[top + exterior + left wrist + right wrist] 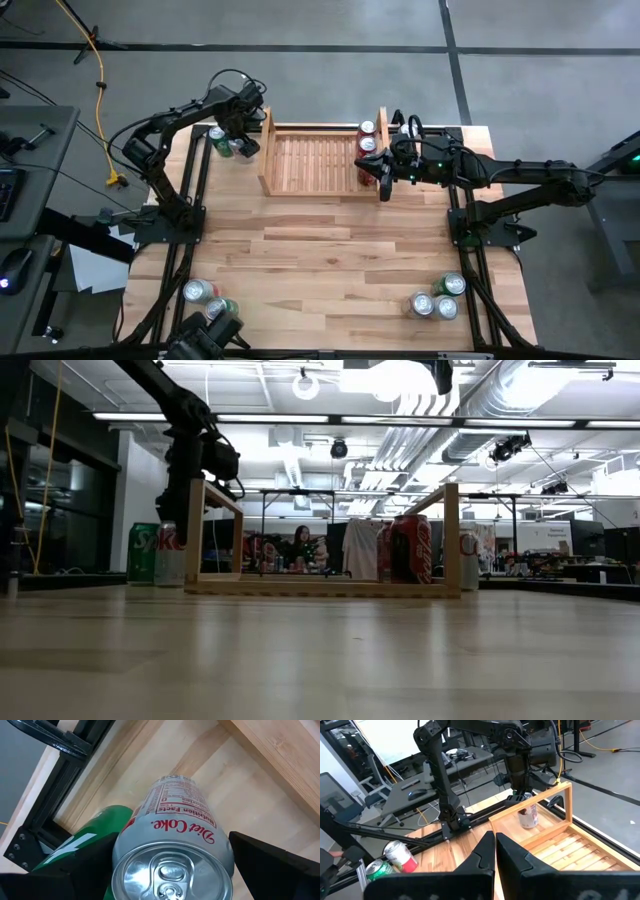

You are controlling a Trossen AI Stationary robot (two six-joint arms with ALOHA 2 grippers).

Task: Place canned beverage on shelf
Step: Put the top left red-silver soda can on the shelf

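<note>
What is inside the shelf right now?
Three red cans stand on the slats at the right end of the shelf; the other slats are bare. The shut right gripper overhangs that corner, hiding a little of the base.

glossy metal diet coke can [172, 845], pale matt wooden shelf [318, 160], smooth wood table [330, 260].

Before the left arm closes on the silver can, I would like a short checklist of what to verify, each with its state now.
1. Left hand open around the silver Diet Coke can: ok.
2. Silver can upright: ok.
3. Green soda can clear of the fingers: not ok, it stands right beside the silver can.
4. Free room on the pale wooden slatted shelf: ok, only three red cans at its right end.
5. Right hand shut, out of the way: ok, it hangs at the shelf's right end.
</note>
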